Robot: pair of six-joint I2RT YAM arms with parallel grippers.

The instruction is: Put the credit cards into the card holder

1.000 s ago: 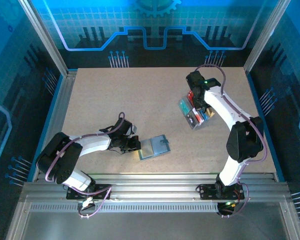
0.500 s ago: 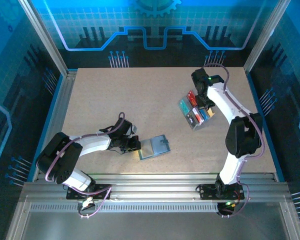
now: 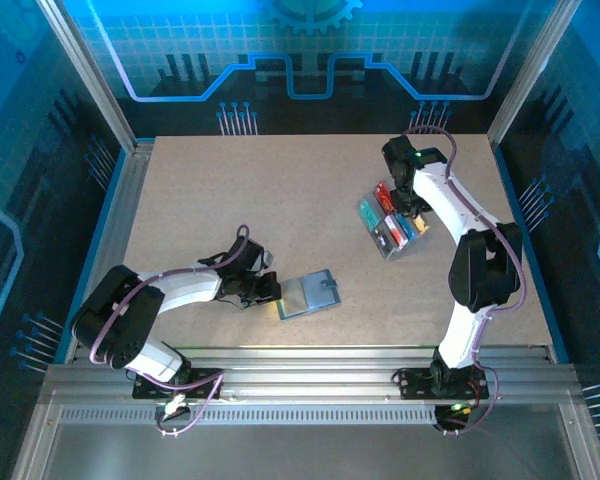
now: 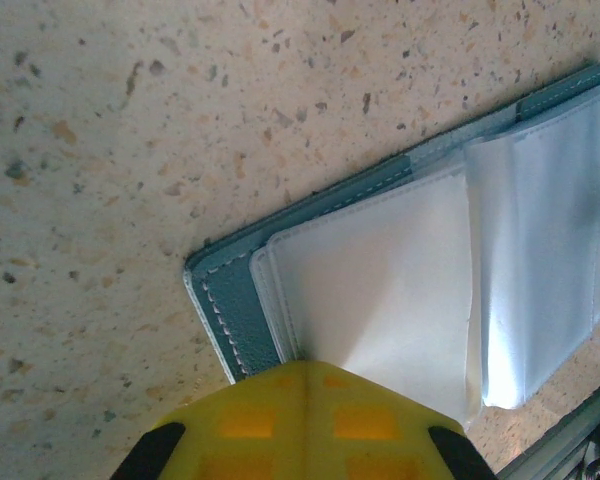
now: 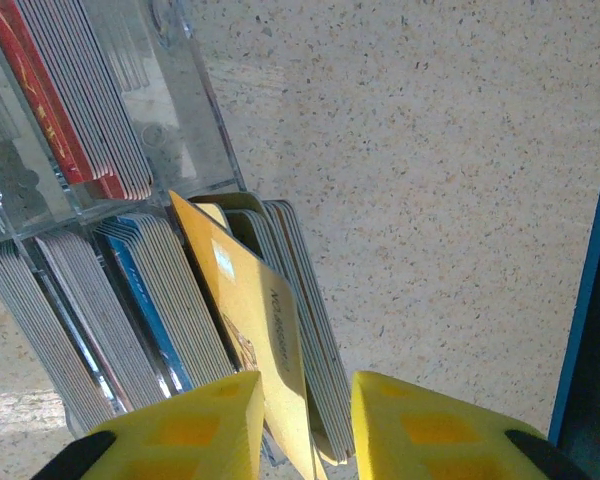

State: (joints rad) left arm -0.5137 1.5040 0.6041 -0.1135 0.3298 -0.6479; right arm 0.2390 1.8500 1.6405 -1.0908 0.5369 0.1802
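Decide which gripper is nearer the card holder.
Left. The left gripper sits at the card holder's left edge, fingers on its clear sleeve; the right gripper is across the table, over the clear tray of credit cards.

The surface [image 3: 230, 200] left of the clear tray [image 3: 385, 228] and beyond it lies bare, giving wide passage up to the frame rails [image 3: 117, 215]. Nearer than the tray and to its left, the opened card holder [image 3: 310, 293] lies flat. The left end effector [image 4: 302, 385] and its arm sit at the holder's edge farthest from the tray, closing that side. Over the tray, the right end effector [image 5: 308, 400] and its arm block the approach from the right. Inside the tray the credit cards [image 5: 140, 290] stand packed between clear dividers. One yellow card [image 5: 250, 310] leans into the gap between the fingers, with slack on its right. Right of the tray a bare strip reaches the rails.
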